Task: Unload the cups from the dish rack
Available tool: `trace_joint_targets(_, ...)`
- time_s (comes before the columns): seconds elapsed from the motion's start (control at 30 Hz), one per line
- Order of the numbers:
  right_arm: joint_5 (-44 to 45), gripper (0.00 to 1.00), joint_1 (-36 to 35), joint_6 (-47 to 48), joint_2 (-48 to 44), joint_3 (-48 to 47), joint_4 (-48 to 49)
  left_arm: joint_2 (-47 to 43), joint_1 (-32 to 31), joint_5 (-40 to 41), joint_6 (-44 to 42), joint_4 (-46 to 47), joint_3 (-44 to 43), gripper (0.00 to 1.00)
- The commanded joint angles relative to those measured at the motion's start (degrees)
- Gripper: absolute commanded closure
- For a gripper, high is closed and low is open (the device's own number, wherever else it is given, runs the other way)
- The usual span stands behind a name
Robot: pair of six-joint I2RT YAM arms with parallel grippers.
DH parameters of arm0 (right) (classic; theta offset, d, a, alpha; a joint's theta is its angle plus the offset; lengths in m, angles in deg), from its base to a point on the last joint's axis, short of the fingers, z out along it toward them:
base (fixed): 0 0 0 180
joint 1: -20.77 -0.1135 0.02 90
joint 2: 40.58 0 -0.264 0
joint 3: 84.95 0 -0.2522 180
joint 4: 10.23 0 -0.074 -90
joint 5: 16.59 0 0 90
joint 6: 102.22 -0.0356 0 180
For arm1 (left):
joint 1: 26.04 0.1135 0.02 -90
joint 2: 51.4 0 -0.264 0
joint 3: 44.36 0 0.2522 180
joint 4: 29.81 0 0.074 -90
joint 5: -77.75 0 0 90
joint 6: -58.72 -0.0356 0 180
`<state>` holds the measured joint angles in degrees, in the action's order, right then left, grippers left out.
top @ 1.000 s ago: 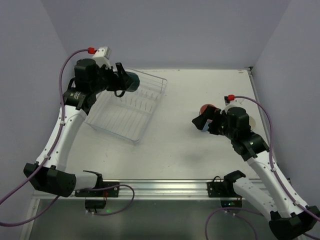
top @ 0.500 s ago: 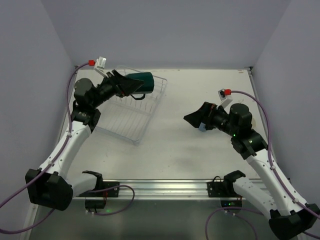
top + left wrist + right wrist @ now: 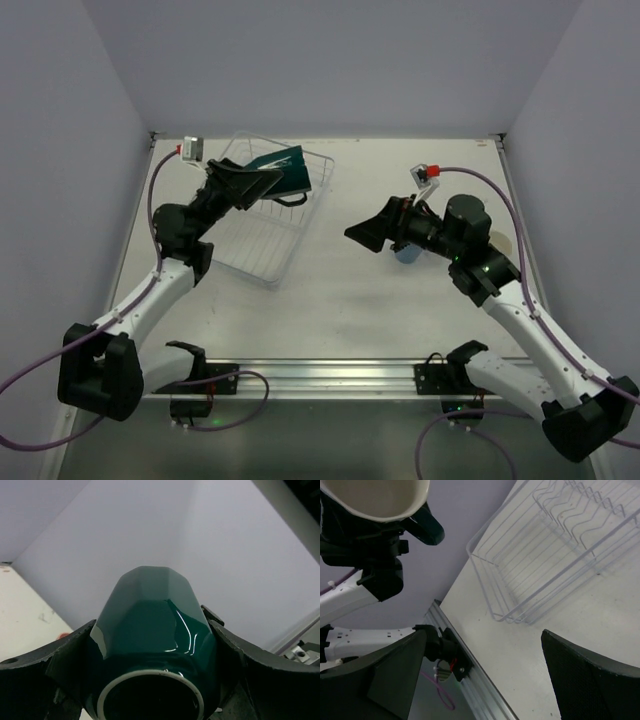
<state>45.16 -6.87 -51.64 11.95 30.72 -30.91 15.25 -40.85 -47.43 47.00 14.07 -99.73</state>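
My left gripper (image 3: pixel 268 178) is shut on the dark teal mug (image 3: pixel 283 168) and holds it tilted in the air over the far end of the dish rack (image 3: pixel 255 235). In the left wrist view the mug (image 3: pixel 150 625) sits between both fingers, its base toward the camera. My right gripper (image 3: pixel 367 233) is open and empty above the table, right of the rack. A light-blue tumbler (image 3: pixel 406 254) shows just under the right arm. In the right wrist view the rack (image 3: pixel 555 550) holds no cups.
A pale round object (image 3: pixel 500 246) lies by the right arm near the table's right edge. The metal rail (image 3: pixel 320 375) runs along the near edge and also shows in the right wrist view (image 3: pixel 470 680). Walls close in the left, far and right sides.
My left arm has lifted the teal mug up and rightward over the rack and tilted it. My right gripper has moved left, away from the salmon-pink cup, which no longer shows in the top view.
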Motion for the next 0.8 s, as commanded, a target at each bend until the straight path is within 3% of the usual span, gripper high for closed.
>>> trace_joint_targets(0.0,-1.5,0.01,-3.6,0.7,3.1,-5.1,5.0,0.3,-1.5,5.4,6.9,17.7,1.1,1.00)
trace_joint_targets(0.27,-4.1,0.01,-6.9,2.4,7.1,-7.7,13.2,0.8,-3.5,9.0,8.3,21.2,4.2,1.00)
trace_joint_targets(0.6,-4.5,0.01,-7.7,14.8,10.6,-9.2,16.3,-0.4,-6.2,16.8,17.7,24.4,9.5,1.00)
trace_joint_targets(0.77,-7.5,0.07,-7.8,16.9,14.0,-8.8,20.6,-0.6,-6.7,18.2,20.9,24.6,11.0,1.00)
